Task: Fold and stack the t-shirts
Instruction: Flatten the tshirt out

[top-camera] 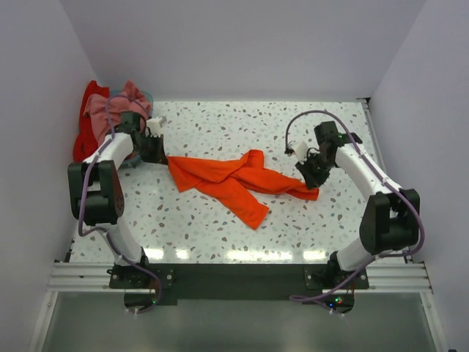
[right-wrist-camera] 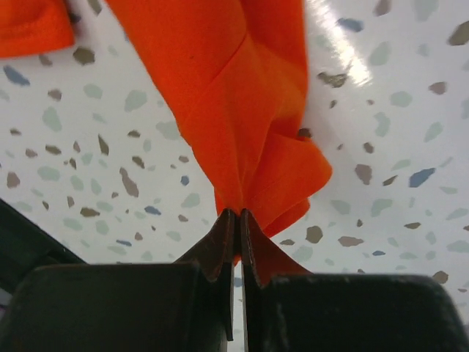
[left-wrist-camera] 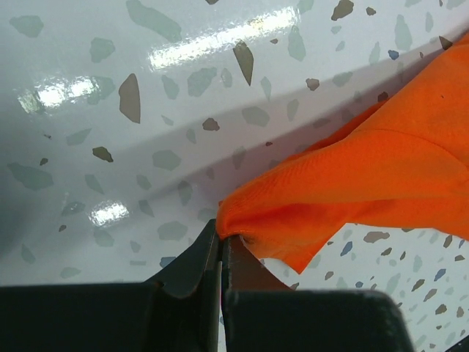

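Left wrist view: left end effector (left-wrist-camera: 220,236) clamped on edge of bright orange soft-cloth t-shirt (left-wrist-camera: 381,161), cloth bunched at tips. Right wrist view: right end effector (right-wrist-camera: 236,218) pinched shut on opposite end, fabric in folds. Shirt twisted, mid speckled white worktop (top-camera: 220,125), spanning between arms. Step: spread flat. Raise both ends evenly, draw apart gently to untwist, lay down smooth before folding. Far-left corner: dusty pink crumpled t-shirt (top-camera: 117,106) on red cloth t-shirt (top-camera: 86,132), both unfolded.
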`<state>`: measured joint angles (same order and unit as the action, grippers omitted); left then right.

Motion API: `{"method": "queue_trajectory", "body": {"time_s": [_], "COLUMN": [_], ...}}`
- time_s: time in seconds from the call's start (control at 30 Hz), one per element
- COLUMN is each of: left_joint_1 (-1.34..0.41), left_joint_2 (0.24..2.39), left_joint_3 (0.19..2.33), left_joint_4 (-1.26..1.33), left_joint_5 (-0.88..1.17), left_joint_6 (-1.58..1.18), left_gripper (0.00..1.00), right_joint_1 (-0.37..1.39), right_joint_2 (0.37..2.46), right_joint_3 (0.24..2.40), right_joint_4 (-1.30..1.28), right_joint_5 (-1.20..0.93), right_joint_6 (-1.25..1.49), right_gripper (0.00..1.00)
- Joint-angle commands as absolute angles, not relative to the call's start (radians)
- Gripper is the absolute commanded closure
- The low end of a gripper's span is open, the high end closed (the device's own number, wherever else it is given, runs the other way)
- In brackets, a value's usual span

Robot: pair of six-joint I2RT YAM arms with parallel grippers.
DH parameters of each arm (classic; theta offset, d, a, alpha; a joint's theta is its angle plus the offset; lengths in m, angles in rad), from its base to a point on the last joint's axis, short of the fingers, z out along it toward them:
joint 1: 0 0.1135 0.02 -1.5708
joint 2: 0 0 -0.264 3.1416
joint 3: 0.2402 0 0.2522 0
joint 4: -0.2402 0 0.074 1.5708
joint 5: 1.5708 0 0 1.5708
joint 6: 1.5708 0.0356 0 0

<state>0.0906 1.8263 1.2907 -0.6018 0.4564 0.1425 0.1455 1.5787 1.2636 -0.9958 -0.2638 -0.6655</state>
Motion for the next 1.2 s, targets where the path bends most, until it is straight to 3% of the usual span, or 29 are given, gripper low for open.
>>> {"method": "queue_trajectory", "body": {"time_s": [0.0, 0.13, 0.17, 0.2, 0.27, 0.33, 0.47, 0.67, 0.9, 1.0, 1.17], "left_joint_1": [0.097, 0.097, 0.097, 0.097, 0.097, 0.097, 0.097, 0.097, 0.100, 0.084, 0.008], "left_joint_2": [1.786, 1.781, 1.781, 1.784, 1.792, 1.798, 1.830, 1.732, 1.648, 1.651, 1.625], "left_joint_3": [1.322, 1.295, 1.292, 1.292, 1.298, 1.304, 1.357, 1.368, 1.310, 1.286, 1.158], "left_joint_4": [-0.604, -0.615, -0.618, -0.623, -0.627, -0.629, -0.662, -0.562, -0.630, -0.813, -0.905], "left_joint_5": [0.433, 0.402, 0.399, 0.400, 0.399, 0.391, 0.419, 0.474, 0.524, 0.644, 0.549], "left_joint_6": [0.164, 0.176, 0.179, 0.186, 0.193, 0.199, 0.227, 0.229, 0.291, 0.480, 0.665], "left_gripper": [1.00, 1.00, 1.00, 1.00, 1.00, 1.00, 0.99, 0.56, 0.45, 0.44, 0.39], "right_joint_1": [0.187, 0.267, 0.271, 0.273, 0.267, 0.258, 0.233, 0.224, 0.284, 0.288, 0.288], "right_joint_2": [1.477, 1.428, 1.428, 1.439, 1.459, 1.503, 1.632, 1.651, 1.583, 1.597, 1.629], "right_joint_3": [1.166, 1.037, 1.040, 1.076, 1.136, 1.241, 1.365, 1.358, 1.240, 1.194, 1.151], "right_joint_4": [-1.094, -1.104, -1.123, -1.140, -1.172, -1.174, -1.160, -1.152, -1.144, -1.089, -1.016], "right_joint_5": [-0.278, -0.233, -0.238, -0.285, -0.336, -0.412, -0.436, -0.394, -0.391, -0.330, -0.221], "right_joint_6": [-0.824, -0.897, -0.894, -0.890, -0.848, -0.780, -0.670, -0.566, -0.529, -0.514, -0.522], "right_gripper": [1.00, 1.00, 0.95, 0.71, 0.42, 0.37, 0.40, 0.37, 0.40, 0.42, 0.43]}}
